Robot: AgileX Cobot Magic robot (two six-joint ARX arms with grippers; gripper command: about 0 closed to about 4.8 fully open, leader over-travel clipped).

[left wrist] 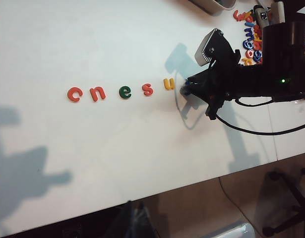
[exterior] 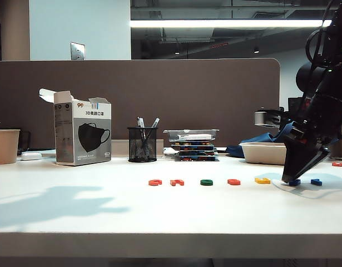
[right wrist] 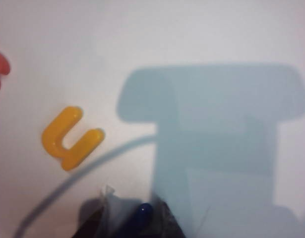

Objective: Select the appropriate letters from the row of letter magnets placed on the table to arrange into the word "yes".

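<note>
The right hand is down on the tabletop at the far right end of the row of letter magnets, its black fingers tilted in over the dark blue "y". In the right wrist view the clear fingertips sit on either side of that blue letter, close against it, but I can't tell whether they have actually clamped on it or are only straddling it. The letter itself lies flat on the white surface.

The left hand is nowhere in sight; its wrist camera looks down on the row from well above.

From there the letters read across as an orange-red "c", an orange-red "n", the green "e", the red "s" and a yellow "u", evenly spaced and apart from one another. The "y" comes next after the yellow one, mostly hidden under the right arm in that view. A dark blue letter lies just beyond it, at the end of the row.

Along the back of the tabletop stand a mask box, a mesh pen cup, a stack of trays and a paper cup.
</note>
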